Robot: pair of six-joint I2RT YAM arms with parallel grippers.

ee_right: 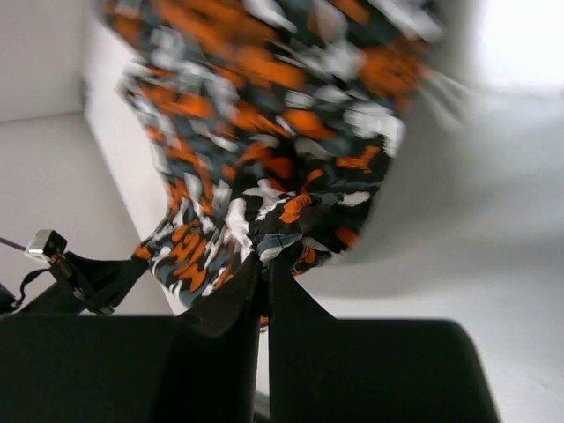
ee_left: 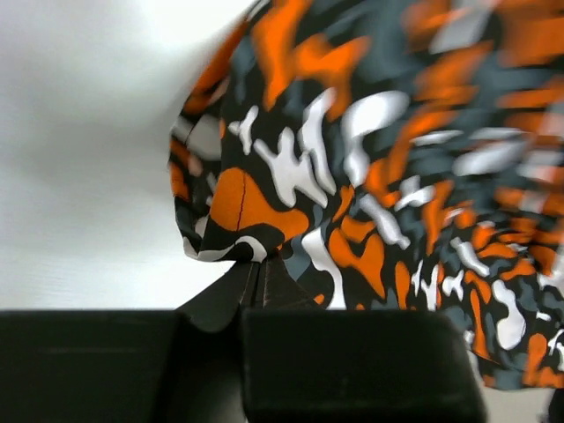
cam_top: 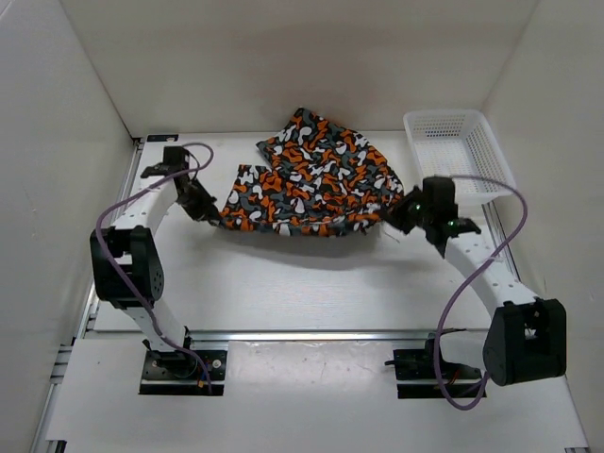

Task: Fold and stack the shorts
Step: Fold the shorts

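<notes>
Shorts (cam_top: pixel 316 175) at far middle of tabletop (cam_top: pixel 283 283), slung between left arm (cam_top: pixel 151 206) and right arm (cam_top: pixel 478 269), near edge raised, shadow beneath. Left jaws together, clamped on left corner of cloth, a bunched fold pinched tight in the wrist view. Right jaws likewise clamped on right corner, just near and left of basket (cam_top: pixel 453 151). Far part resting on tabletop.

Likely step: carrying the gripped edge across for the first fold. For a clean result:

Hold both pinches firm; small bites of cloth, so no jerks. Move both arms together, at one pace and one height, for a straight edge with neither corner tugged loose. Hold the span between corners taut but not stretched, to avoid a sagging middle and a wrinkled fold. Lift enough to clear the tabletop with the hanging cloth, then lower the edge onto the opposite edge, corners matched. Steer the right corner wide of the basket rim, away from the mesh. Let go only with the cloth lying flat, then draw back straight without dragging the top layer.
</notes>
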